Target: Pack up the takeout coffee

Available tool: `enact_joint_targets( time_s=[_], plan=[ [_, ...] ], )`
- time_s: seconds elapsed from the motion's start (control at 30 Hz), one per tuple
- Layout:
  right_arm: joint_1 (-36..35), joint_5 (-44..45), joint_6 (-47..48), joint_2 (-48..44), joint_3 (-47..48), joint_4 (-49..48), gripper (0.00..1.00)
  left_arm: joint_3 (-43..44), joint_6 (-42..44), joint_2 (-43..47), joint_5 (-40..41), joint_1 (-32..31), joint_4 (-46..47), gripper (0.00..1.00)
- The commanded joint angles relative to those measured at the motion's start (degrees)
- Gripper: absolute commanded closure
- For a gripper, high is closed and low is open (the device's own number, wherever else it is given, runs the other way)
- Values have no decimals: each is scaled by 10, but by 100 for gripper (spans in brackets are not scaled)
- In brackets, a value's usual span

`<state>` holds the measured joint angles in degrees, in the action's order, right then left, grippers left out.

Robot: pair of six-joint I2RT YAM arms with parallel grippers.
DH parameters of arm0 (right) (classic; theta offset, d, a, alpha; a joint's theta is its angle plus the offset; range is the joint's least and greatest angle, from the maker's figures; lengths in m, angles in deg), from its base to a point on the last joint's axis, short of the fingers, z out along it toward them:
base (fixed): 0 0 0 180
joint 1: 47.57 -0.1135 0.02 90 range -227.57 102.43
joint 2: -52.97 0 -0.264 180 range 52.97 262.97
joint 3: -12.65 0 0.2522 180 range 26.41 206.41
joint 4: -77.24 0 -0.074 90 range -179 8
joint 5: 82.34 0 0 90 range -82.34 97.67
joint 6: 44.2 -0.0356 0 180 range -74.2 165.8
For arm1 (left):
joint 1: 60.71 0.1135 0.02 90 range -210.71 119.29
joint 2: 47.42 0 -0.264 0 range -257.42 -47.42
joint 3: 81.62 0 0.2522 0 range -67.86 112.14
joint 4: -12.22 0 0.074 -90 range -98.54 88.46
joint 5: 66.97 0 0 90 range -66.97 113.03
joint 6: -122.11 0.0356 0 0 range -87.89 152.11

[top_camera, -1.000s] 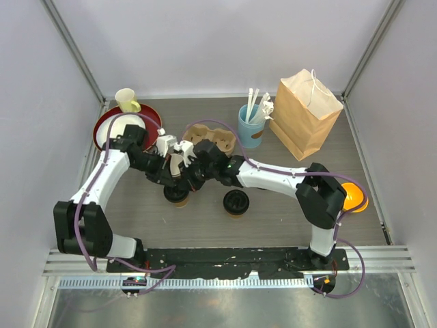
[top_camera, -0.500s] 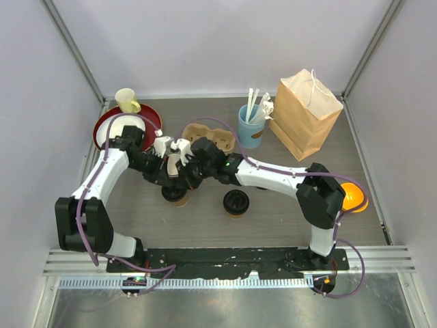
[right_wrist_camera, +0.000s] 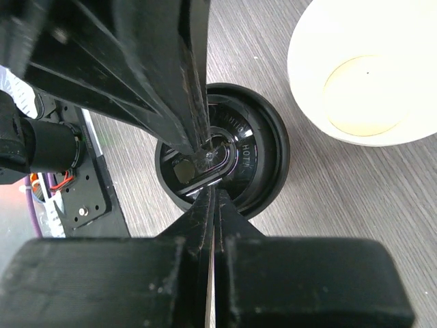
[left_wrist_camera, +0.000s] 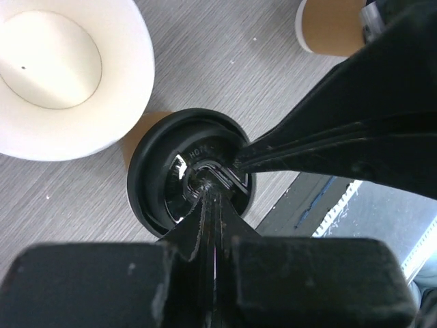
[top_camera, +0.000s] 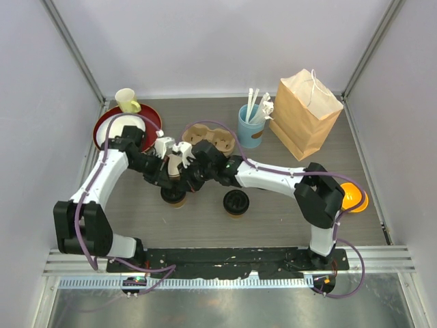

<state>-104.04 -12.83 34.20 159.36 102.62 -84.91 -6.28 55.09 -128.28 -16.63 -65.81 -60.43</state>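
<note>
One takeout coffee (top_camera: 174, 197), a tan paper cup with a black sip lid (left_wrist_camera: 190, 167), stands left of centre under both wrists. My left gripper (left_wrist_camera: 205, 179) is shut, its tips resting on the middle of the lid. My right gripper (right_wrist_camera: 213, 191) is shut too and meets the same lid (right_wrist_camera: 263, 147) from the opposite side. Neither gripper holds anything. In the top view the two grippers (top_camera: 171, 184) (top_camera: 186, 184) hide only the back part of this cup. The second takeout coffee (top_camera: 235, 203) stands free to its right.
A lidless cup with a white inside (left_wrist_camera: 61, 75) stands right beside the pressed cup. A cardboard cup carrier (top_camera: 208, 139) lies behind the arms. Farther back are a blue cup of utensils (top_camera: 250, 128), a brown paper bag (top_camera: 305, 113), and a red plate (top_camera: 150, 117) with a yellow cup (top_camera: 126, 100).
Both wrists have held almost still over the cup. The grippers stay shut, and the cup has barely moved.
</note>
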Motion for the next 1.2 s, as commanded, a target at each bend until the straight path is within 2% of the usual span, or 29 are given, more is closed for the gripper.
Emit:
enact_joint_targets(
  time_s=[0.0,0.47,0.6,0.83,1.0,1.17],
  plan=[
    [-8,-1,23,-8,61,68,99,62,21,36,-40,3,-50,100],
    [-14,-45,29,51,180,43,99,49,59,36,-9,82,-83,100],
    [-14,-41,25,70,145,14,99,28,63,33,-10,92,-72,100],
    [0,-25,-31,62,-34,-77,99,-3,76,19,13,92,-57,100],
    [-1,-17,-31,41,-42,-67,99,-4,75,16,2,91,-56,100],
    [-21,-9,-19,37,7,-45,99,2,65,15,-28,86,-60,97]
  ],
)
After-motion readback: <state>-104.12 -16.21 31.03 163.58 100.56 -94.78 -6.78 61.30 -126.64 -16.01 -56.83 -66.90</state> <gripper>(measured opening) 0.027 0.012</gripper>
